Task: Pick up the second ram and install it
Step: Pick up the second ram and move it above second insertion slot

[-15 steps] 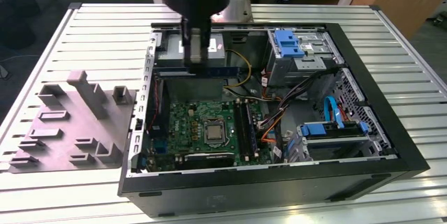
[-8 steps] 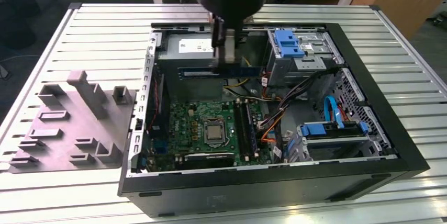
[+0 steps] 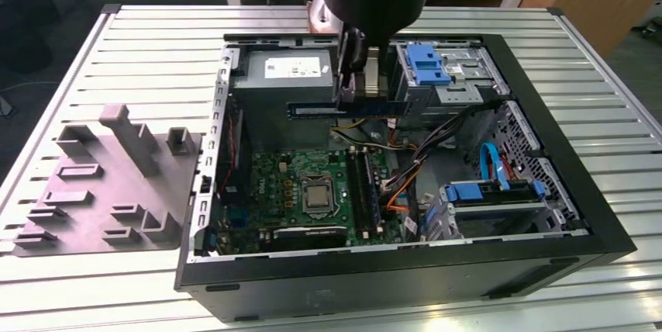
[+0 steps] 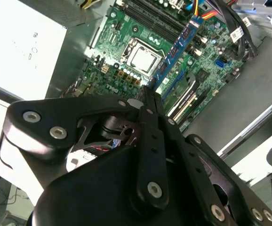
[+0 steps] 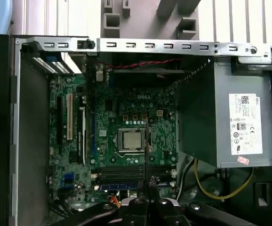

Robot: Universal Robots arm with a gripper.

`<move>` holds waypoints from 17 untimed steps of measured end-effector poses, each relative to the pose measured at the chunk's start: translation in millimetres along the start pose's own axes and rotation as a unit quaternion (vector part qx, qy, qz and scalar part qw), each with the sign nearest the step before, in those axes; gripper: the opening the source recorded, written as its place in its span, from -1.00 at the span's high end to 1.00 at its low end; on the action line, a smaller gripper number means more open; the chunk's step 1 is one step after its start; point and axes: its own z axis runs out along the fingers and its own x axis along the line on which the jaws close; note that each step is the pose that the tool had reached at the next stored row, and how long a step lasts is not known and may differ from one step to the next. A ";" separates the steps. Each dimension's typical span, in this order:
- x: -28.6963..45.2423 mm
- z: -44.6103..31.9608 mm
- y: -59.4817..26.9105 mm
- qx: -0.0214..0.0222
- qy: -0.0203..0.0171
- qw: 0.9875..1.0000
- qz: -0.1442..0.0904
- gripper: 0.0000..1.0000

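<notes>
The black two-finger gripper [image 3: 359, 98] hangs over the open black computer case [image 3: 414, 262], its fingers pinching the second ram [image 3: 346, 108], a long, thin, flat dark blue memory stick, near the middle of its length. The stick lies level in the air, end to end from the exterior view's left to its right, at the far end of the case. It sits in front of the silver power supply box [image 3: 284, 72] and is well clear of the green circuit board [image 3: 284, 185] below.

In the second wrist view the second ram [image 4: 176, 49] juts out from the closed fingertips of the gripper [image 4: 148, 90], hovering above the board [image 4: 206, 70]. It lies crosswise to the long black plastic slots [image 3: 362, 185] on the board's right side in the exterior view and touches none of them.

A blue plastic drive bracket [image 3: 426, 64] sits just right of the arm. Outside the case, on the exterior view's left, the grey moulded fixture plate [image 3: 104, 192] rests on the slatted metal table [image 3: 579, 60].
</notes>
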 end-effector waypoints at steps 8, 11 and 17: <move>0.9 9.4 -0.8 0.000 0.000 1.000 0.000 0.77; 1.4 14.7 -1.1 0.000 0.000 1.000 0.000 0.77; 2.3 24.3 -1.8 0.000 0.000 1.000 0.000 0.77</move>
